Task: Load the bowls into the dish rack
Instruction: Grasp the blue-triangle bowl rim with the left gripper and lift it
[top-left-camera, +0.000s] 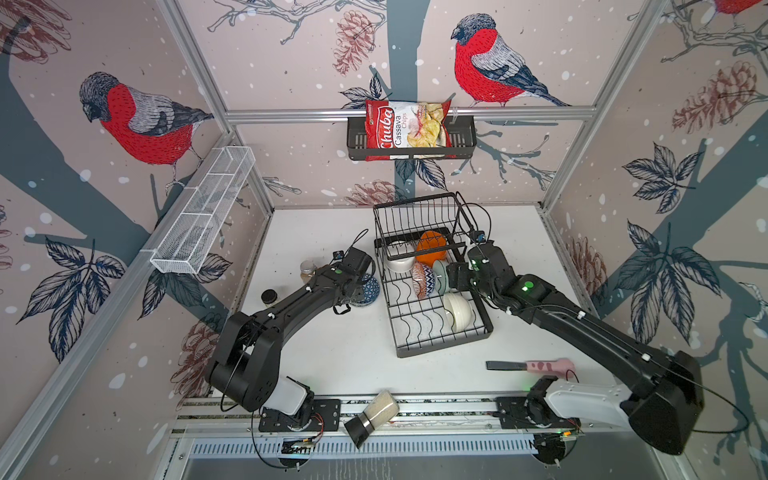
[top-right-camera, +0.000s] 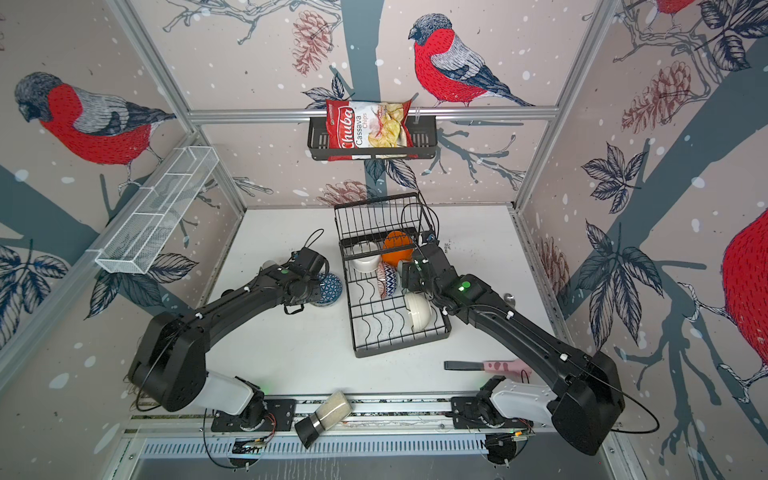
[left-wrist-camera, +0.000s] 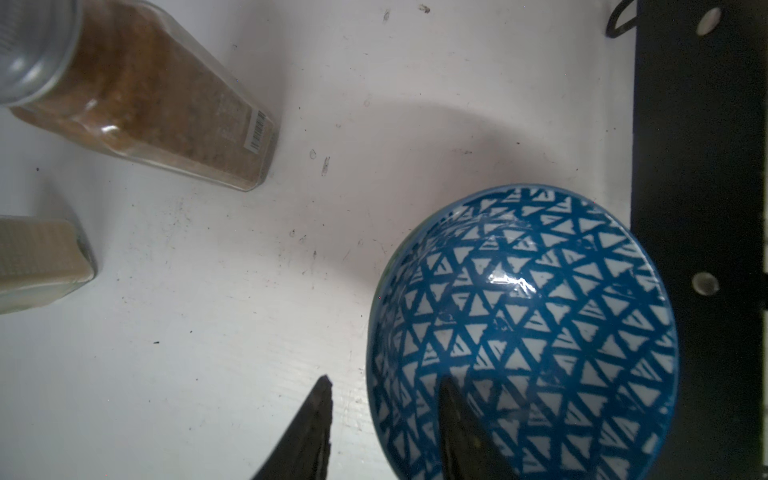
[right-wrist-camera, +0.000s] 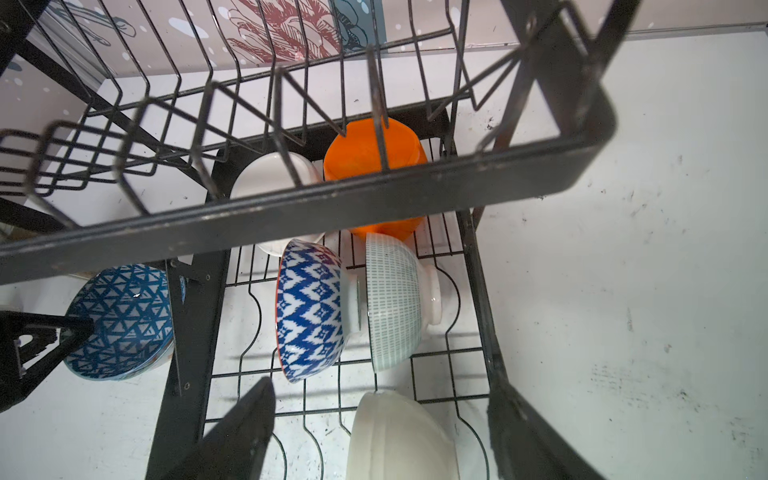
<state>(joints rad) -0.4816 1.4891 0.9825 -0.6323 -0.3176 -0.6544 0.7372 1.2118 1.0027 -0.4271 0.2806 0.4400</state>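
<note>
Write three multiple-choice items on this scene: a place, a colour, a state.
1. Where is the round blue bowl with white triangles, relative to the black wire dish rack?
A) inside it
B) beside it, on the white table
C) on top of it
2. What colour is the smooth plastic bowl under the rack's raised tier?
A) orange
B) green
C) purple
3. How is the right gripper?
A) shut on a bowl
B) shut on a jar
C) open, empty
Answers: B, it stands on the table outside the rack; A, orange shows through the wires; C, it stands wide apart, holding nothing.
</note>
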